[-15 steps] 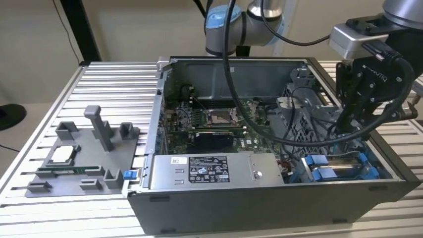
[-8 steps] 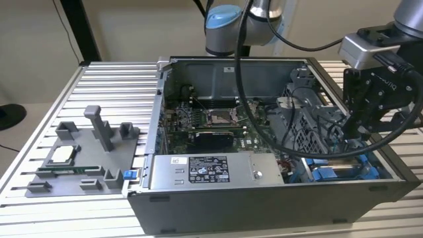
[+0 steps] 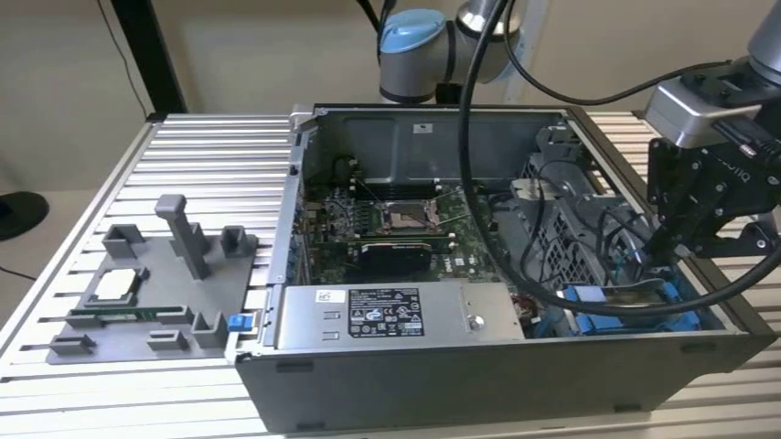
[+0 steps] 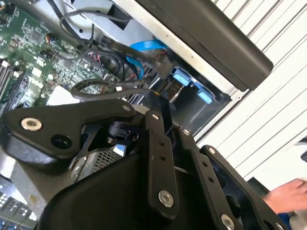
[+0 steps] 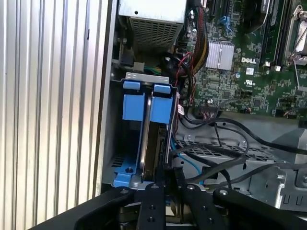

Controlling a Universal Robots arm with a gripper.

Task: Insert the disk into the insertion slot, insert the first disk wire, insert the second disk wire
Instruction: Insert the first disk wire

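Observation:
The disk (image 5: 154, 139) stands edge-on in its bright blue carrier (image 5: 144, 106), sunk into the insertion slot (image 5: 108, 143), the grey metal bay at the case's corner. In the exterior view the disk (image 3: 616, 297) lies low in the bay (image 3: 705, 318) at the exterior view's right. My gripper (image 5: 166, 175) reaches down from above and is shut, holding nothing, at the disk's near edge; its black fingers (image 3: 659, 242) point into the bay. The second wrist view has the gripper linkage (image 4: 158, 143) above the carrier's blue tabs (image 4: 184, 79). A thin blue cable (image 5: 188, 162) and black wires (image 5: 225, 129) lie loose beside the bay.
The silver power-supply box (image 3: 390, 315) sits at the case front, with the motherboard (image 3: 390, 229) behind it. A grey fixture tray (image 3: 146, 293) stands on the slatted table at the exterior view's left. The arm's black cable (image 3: 482, 174) loops over the case. A person's hand (image 4: 288, 196) is nearby.

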